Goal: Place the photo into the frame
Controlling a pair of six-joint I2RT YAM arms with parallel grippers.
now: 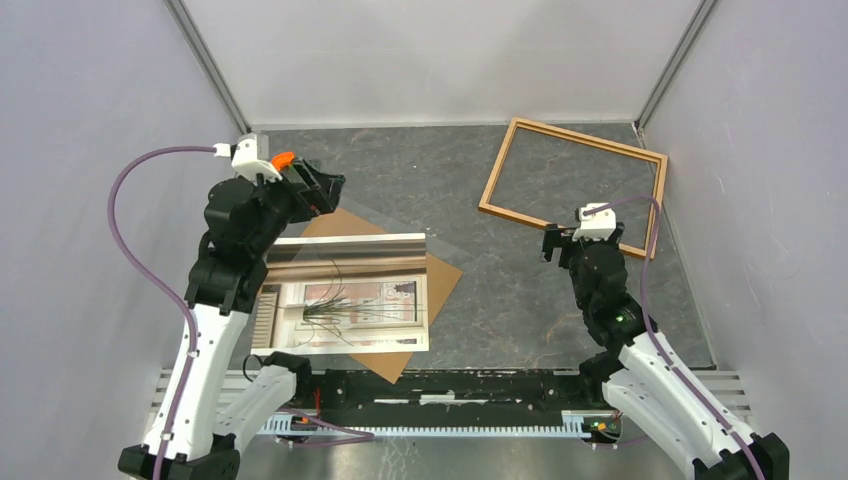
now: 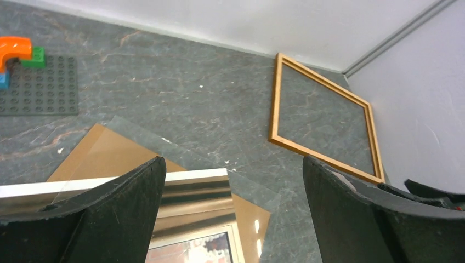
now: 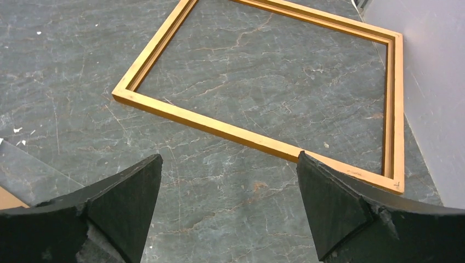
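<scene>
The frame (image 1: 591, 138), a thin rectangle of light brown wood with narrow stepped moulding, is lying flat at the far right of the dark, marble-veined desk (image 1: 480, 300), with the desk showing through its opening. The right arm is covering part of its near edge in the overhead view. The photo (image 1: 345, 305) (glossy, white-bordered, subject hard to make out) is resting near-left on a plain brown backing board (image 1: 440, 275), with a clear pane (image 2: 247, 192) overlapping it and the left arm hiding its left edge. The left pincer (image 2: 233, 159) is hanging fully spread above the photo, gripping nothing. The right pincer (image 3: 229, 155) is hovering at the frame's near edge, equally wide apart and empty.
</scene>
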